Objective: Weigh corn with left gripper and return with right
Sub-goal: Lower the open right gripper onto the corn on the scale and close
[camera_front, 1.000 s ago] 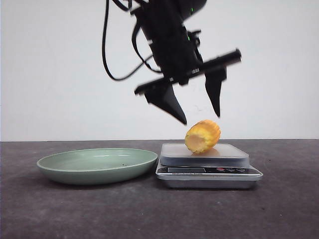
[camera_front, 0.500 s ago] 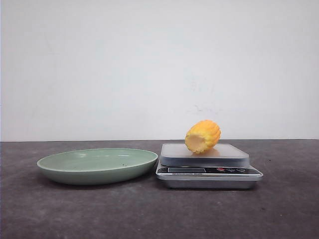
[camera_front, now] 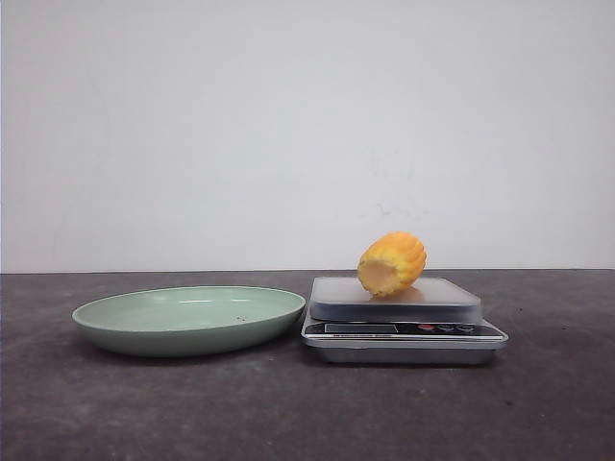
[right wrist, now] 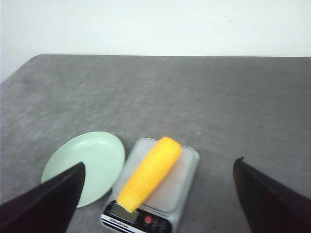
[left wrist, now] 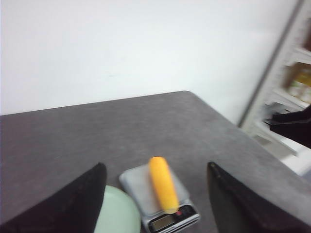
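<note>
- Grey table [camera_front: 115, 413], white wall: corn [camera_front: 392, 262] lies on the scale [camera_front: 404, 329], beside a green plate [camera_front: 187, 319]; no arms in front view
- Left gripper [left wrist: 155, 206]: spread wide, empty, high above corn [left wrist: 163, 183]
- Right gripper [right wrist: 158, 194]: spread wide, empty, above corn [right wrist: 149, 174]

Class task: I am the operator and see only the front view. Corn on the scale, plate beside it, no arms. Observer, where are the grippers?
Observer: Both hang high above the table. The left gripper is open.
Operator: And the right?
Observer: The right gripper is open too, holding nothing.
Operator: How does the corn lie?
Observer: The corn lies lengthwise across the scale, its near end overhanging the display.
</note>
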{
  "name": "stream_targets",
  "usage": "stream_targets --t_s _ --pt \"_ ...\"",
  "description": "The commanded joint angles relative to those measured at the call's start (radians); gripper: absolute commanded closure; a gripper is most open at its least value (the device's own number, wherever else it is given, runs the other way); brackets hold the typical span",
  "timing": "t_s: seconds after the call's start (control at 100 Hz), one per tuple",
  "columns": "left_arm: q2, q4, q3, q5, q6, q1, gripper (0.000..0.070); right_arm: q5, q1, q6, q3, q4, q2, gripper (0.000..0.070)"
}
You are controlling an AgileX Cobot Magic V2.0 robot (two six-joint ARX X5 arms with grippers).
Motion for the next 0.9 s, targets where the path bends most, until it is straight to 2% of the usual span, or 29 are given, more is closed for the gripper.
stream_targets --t_s 0.0,0.27,0.43,0.7,0.89 --pt "-0.012 0.002 -0.029 -0.007 -0.031 -0.012 0.0306 0.028 0.046 0.028 0.019 0.031 0.056 0.0085" --pt "-0.121 0.002 -0.223 -0.005 -0.125 -0.012 0.0306 0.186 0.243 0.054 0.034 0.145 0.329 0.0084" --pt "-0.157 0.003 -0.293 -0.008 -0.152 -0.012 0.0307 0.273 0.310 0.075 0.089 0.154 0.512 0.0083" --pt "-0.166 -0.002 -0.307 -0.036 -0.148 -0.012 0.0307 0.318 0.329 0.161 0.196 0.130 0.754 0.0083" --pt "-0.167 -0.018 -0.307 -0.036 -0.148 -0.012 0.0307 0.317 0.316 0.188 0.204 0.114 0.853 0.0083"
